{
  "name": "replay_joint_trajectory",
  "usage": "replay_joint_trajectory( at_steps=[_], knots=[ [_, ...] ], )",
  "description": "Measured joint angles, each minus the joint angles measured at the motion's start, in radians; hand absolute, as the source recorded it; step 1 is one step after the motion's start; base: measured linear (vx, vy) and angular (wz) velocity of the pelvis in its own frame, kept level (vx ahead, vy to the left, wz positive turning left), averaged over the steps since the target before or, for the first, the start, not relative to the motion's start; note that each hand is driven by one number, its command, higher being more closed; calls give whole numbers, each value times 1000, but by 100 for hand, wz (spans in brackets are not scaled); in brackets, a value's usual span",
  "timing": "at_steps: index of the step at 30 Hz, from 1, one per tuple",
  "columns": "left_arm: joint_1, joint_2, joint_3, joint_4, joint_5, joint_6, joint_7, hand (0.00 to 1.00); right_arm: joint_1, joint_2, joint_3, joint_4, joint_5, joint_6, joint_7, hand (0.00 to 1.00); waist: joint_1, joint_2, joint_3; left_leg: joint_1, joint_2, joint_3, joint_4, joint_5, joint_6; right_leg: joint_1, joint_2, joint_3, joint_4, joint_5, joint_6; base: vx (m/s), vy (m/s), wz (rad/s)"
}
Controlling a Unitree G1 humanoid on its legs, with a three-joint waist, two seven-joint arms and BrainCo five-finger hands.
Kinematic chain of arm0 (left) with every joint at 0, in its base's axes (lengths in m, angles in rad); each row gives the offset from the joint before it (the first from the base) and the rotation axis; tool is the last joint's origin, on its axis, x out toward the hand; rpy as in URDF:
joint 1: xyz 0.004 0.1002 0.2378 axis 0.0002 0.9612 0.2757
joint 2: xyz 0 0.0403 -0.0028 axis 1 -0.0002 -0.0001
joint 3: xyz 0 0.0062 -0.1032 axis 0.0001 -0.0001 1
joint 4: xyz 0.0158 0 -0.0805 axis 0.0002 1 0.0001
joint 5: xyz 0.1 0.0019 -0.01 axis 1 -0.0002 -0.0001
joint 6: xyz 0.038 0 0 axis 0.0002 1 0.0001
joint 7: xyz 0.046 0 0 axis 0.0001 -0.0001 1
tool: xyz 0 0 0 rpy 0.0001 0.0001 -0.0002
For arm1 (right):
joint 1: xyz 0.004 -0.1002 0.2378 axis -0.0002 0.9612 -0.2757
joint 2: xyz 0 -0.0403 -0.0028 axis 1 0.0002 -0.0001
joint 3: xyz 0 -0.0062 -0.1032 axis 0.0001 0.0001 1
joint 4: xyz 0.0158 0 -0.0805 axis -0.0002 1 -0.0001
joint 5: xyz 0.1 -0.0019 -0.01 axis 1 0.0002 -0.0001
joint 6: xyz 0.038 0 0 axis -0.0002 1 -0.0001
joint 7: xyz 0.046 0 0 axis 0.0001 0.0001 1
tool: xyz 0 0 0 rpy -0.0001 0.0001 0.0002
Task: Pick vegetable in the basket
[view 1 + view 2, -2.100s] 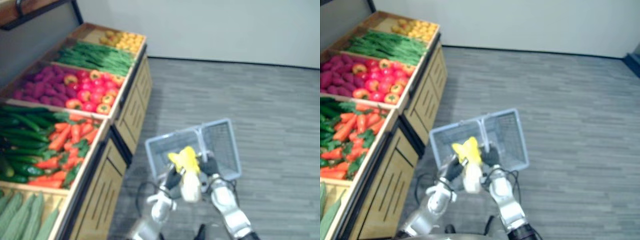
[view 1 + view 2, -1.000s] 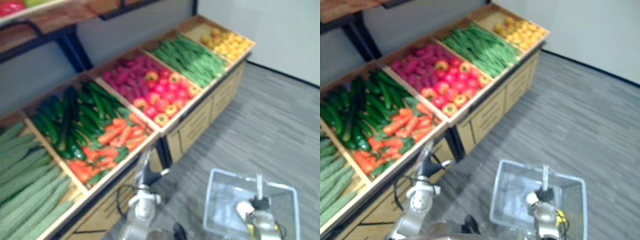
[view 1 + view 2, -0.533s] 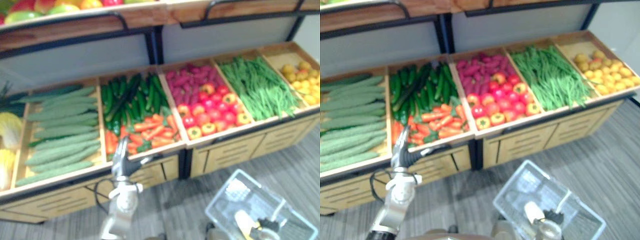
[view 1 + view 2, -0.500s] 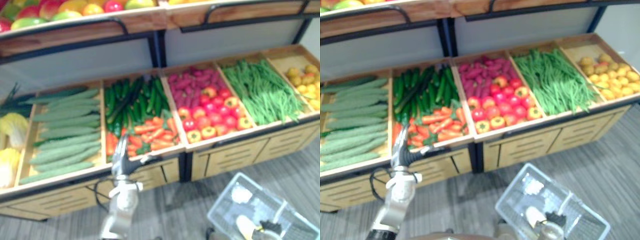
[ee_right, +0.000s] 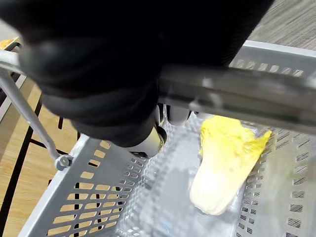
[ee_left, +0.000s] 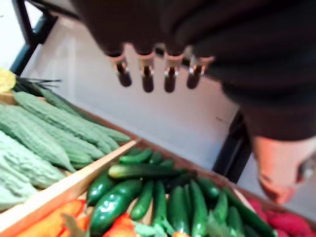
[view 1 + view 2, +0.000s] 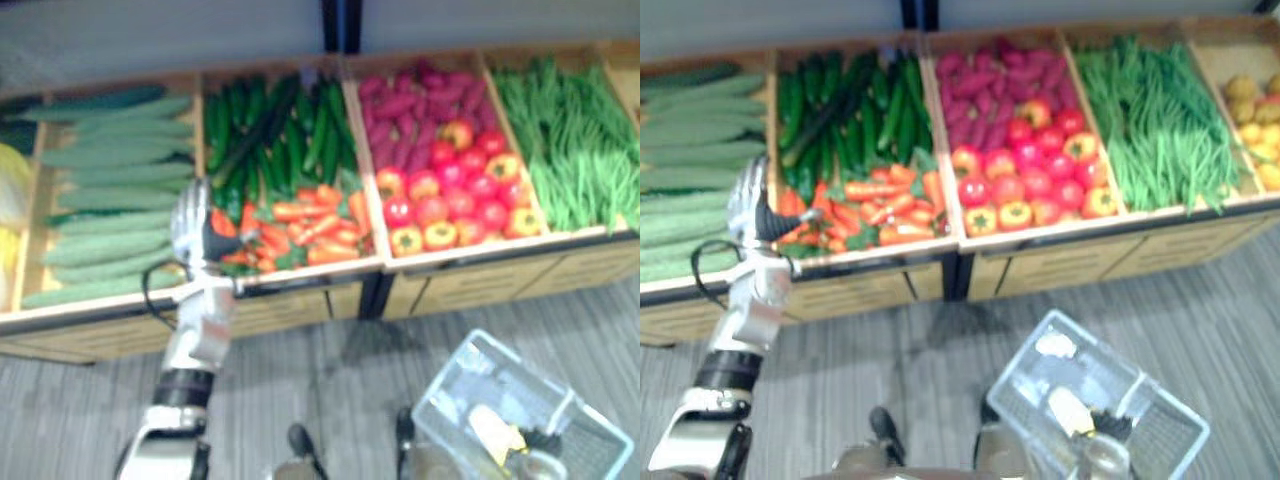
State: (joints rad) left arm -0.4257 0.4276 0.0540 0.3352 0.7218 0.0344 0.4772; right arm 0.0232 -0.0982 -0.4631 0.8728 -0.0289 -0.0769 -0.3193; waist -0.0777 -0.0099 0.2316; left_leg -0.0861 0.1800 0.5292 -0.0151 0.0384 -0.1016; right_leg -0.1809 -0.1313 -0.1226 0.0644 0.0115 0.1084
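Two seconds ago the left hand held the yellow cabbage over the basket; now the cabbage [image 5: 222, 158] lies on the bottom of the grey basket [image 5: 84, 197], close to its wall. The right robot hand [image 5: 108, 79] is clamped round the basket's handle [image 5: 237, 96], low on the right. The left robot hand [image 7: 188, 222], fingers straight and thumb apart, has moved in from the stand's front edge [image 7: 300, 275] and hovers over the near corner of the bin of carrots [image 7: 310, 225] and cucumbers [image 7: 270, 140], beside the bitter gourds [image 7: 110, 200].
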Motion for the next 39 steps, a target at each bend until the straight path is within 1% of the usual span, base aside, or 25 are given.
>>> replay_joint_trajectory(
  at_steps=[2,4,8,11,14,17,20,21,26,30,31,33,34,39],
  knots=[
    [-58,9,-10,27,1,0,0,0,-11,1,3,-18,1,-1,-3,100,0,3,21,-29,-5,13,2,1,2,-35,-9,14,0,12,2,-32,48,-18],
    [-111,20,-11,44,1,1,0,0,-23,0,9,-48,4,-1,-5,100,-1,3,59,-45,-5,19,2,4,6,-54,-9,20,0,20,0,-28,7,-9],
    [-195,48,-61,84,2,13,0,0,-26,1,64,-132,7,-5,-24,100,0,4,106,-87,-3,40,2,11,7,-108,-8,33,1,34,-3,-28,-13,-10],
    [-241,48,-94,100,4,20,0,0,-25,12,82,-176,7,-21,-37,100,3,2,124,-107,2,58,5,11,6,-134,-8,39,6,36,-3,3,-13,-6],
    [-272,48,-105,100,9,21,-1,0,-20,30,98,-218,7,-22,-42,100,9,0,140,-122,7,93,17,11,6,-149,-9,45,10,36,-3,11,-3,-4],
    [-313,47,-148,100,48,23,-5,0,-14,32,119,-261,8,-23,-46,100,27,6,159,-124,19,149,36,11,6,-156,-10,46,28,36,-3,0,0,0],
    [-349,47,-165,102,48,29,-6,0,-14,31,120,-289,8,-25,-46,100,31,11,175,-140,26,171,52,11,6,-172,-11,45,45,36,-3,-9,0,4],
    [-370,47,-166,114,48,34,-6,0,-13,30,126,-299,8,-26,-47,100,36,8,182,-148,27,178,53,11,6,-184,-11,47,51,36,-3,-19,1,4],
    [-418,47,-171,181,47,44,-9,0,-14,32,173,-364,8,-42,-49,100,39,9,218,-178,30,204,57,10,7,-226,-13,58,62,36,-3,-10,-2,-5],
    [-441,47,-182,205,50,45,-19,0,-14,33,195,-390,9,-56,-68,100,37,9,219,-211,34,217,65,10,8,-262,-11,67,63,36,-3,-2,-14,-6],
    [-451,47,-196,233,81,45,-25,100,-15,35,197,-396,9,-59,-72,100,36,10,221,-218,41,234,77,10,9,-272,-9,74,69,36,-3,10,-16,-8],
    [-452,47,-201,247,87,44,-31,100,-20,36,197,-396,10,-59,-75,100,32,11,225,-218,47,241,83,10,9,-274,-7,74,75,36,-3,7,-20,-6],
    [-460,48,-200,248,88,43,-40,100,-24,37,197,-397,11,-59,-77,100,31,8,231,-220,55,262,89,10,9,-279,-3,76,78,36,-3,0,-24,-5],
    [-504,60,-191,272,97,47,-57,100,-42,37,203,-403,12,-59,-78,100,35,7,236,-231,57,283,88,10,10,-302,2,92,79,36,-3,-13,-22,-8]
  ],
)
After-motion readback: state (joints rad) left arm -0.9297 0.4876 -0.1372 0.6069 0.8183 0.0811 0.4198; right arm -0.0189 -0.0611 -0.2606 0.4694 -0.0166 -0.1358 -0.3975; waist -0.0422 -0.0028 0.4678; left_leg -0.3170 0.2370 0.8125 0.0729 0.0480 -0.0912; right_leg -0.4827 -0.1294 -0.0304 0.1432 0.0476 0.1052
